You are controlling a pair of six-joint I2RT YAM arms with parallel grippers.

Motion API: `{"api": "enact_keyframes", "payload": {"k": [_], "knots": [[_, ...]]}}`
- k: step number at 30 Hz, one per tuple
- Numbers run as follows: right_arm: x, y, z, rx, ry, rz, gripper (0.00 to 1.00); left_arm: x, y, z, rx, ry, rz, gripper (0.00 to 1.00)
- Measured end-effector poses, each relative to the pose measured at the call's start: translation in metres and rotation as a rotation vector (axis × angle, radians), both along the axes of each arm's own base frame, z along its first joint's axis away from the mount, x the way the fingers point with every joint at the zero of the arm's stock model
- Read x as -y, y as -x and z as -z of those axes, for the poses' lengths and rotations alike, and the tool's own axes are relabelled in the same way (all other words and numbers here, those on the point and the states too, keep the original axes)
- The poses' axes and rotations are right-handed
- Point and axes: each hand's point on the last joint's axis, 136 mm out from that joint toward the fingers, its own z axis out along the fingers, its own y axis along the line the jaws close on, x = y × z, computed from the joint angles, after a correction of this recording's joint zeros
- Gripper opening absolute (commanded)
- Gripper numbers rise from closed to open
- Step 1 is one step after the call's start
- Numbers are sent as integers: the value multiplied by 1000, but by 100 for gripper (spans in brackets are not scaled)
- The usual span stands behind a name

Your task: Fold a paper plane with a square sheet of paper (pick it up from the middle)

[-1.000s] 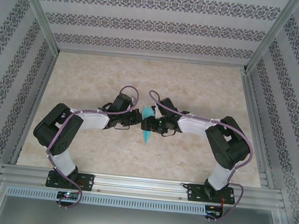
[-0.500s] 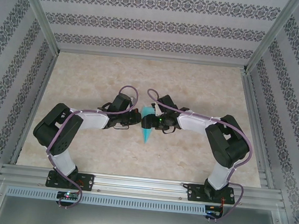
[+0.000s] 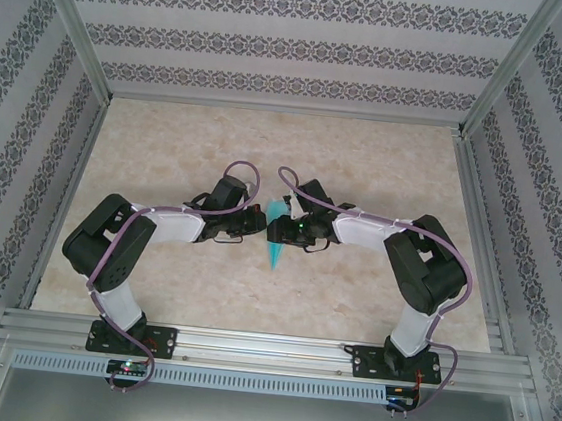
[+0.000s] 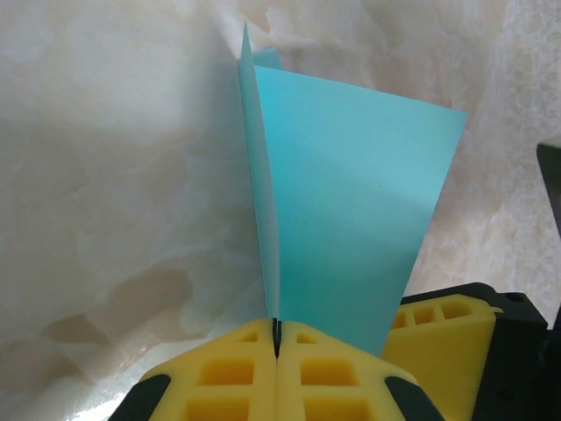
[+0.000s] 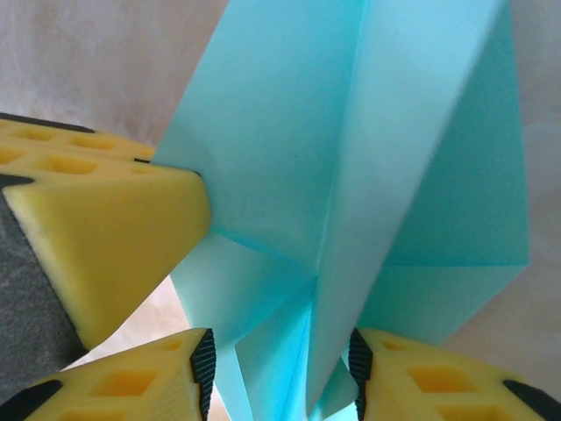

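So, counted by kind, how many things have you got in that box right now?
Robot arms: 2, the left arm and the right arm
Teal paper plane, part folded: 1
Total: 3

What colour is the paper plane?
The plane is plain teal, clearest in the right wrist view.

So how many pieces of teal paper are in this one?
1: a folded paper plane, pinched by the left fingers, with the right fingers either side of it.
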Motion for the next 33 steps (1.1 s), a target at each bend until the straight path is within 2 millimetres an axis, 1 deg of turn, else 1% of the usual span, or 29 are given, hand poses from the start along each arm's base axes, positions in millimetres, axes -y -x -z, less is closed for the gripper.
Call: {"api": "enact_keyframes", "payload": {"k": [3, 6, 8, 15, 18, 22, 25, 27, 30, 31, 33], "knots": [[1, 1, 1, -10, 7, 7, 43, 1, 0, 0, -1, 4, 4, 3], [2, 2, 2, -16, 20, 11, 37, 1, 1, -1, -3, 7, 8, 3], [1, 2, 2, -15, 28, 15, 36, 1, 1, -1, -3, 8, 7, 3], [1, -2, 2, -9, 46, 37, 37, 2, 0, -2, 3, 11, 7, 3], [3, -3, 2, -12, 54, 50, 35, 2, 0, -2, 3, 11, 7, 3], [4, -4, 3, -18, 60, 66, 31, 2, 0, -2, 3, 11, 8, 3], [5, -4, 4, -21, 63, 74, 24, 2, 0, -2, 3, 11, 8, 5], [6, -4, 5, -22, 70, 78, 18, 2, 0, -2, 3, 11, 8, 9], [8, -5, 7, -23, 89, 86, 10, 2, 0, -2, 1, 12, 6, 23], [9, -5, 7, -21, 96, 86, 9, 2, 0, -2, 1, 12, 5, 30], [12, -7, 6, -14, 114, 90, 6, 1, 1, -5, 1, 12, 0, 46]]}}
